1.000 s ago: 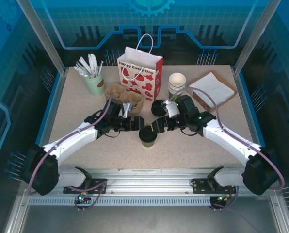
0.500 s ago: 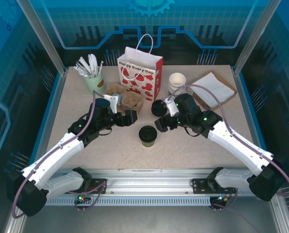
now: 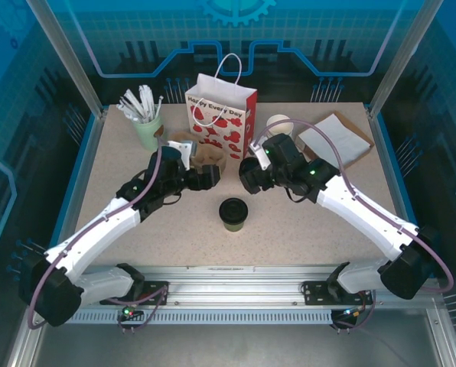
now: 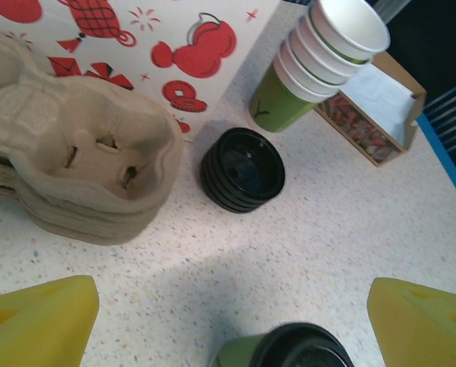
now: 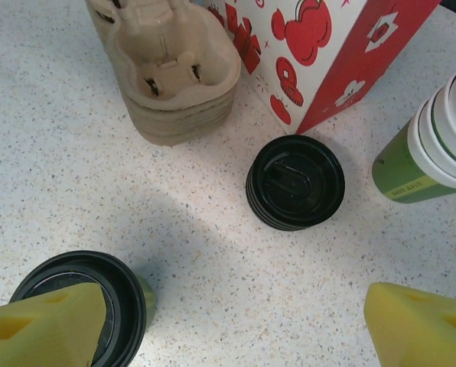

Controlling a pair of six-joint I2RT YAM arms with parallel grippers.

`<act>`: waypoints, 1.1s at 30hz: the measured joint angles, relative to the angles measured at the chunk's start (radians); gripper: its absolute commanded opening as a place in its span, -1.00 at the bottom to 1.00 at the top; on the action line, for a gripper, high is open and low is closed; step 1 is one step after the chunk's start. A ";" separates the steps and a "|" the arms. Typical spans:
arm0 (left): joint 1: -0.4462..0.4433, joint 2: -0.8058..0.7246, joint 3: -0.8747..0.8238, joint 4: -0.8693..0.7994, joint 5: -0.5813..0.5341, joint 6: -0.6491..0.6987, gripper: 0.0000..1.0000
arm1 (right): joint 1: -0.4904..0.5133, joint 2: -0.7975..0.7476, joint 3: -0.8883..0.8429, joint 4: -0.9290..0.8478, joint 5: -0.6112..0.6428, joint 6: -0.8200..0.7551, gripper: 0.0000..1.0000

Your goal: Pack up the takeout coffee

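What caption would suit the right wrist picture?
Right gripper, open, above lidded coffee cup; spare lids, cup carriers and gift bag beyond.

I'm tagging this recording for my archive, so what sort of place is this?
Probably a lab robot cell staged as a coffee takeout counter: a metal frame surrounds a table holding a lidded cup, stacked paper cups, spare lids, cardboard cup carriers and a gift bag.

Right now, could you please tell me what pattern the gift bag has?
The gift bag has red shapes on white, red side; best in right wrist view.
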State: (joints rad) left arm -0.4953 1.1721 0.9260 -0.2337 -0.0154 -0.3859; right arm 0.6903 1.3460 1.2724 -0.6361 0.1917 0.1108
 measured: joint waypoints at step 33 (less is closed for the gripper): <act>0.248 0.346 0.330 -0.196 0.069 0.303 0.54 | 0.277 0.197 0.026 0.044 -0.027 -0.088 0.86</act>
State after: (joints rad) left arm -0.2470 1.5177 1.2564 -0.4294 0.0540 -0.0834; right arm 0.9668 1.5433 1.2980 -0.5919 0.1646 0.0227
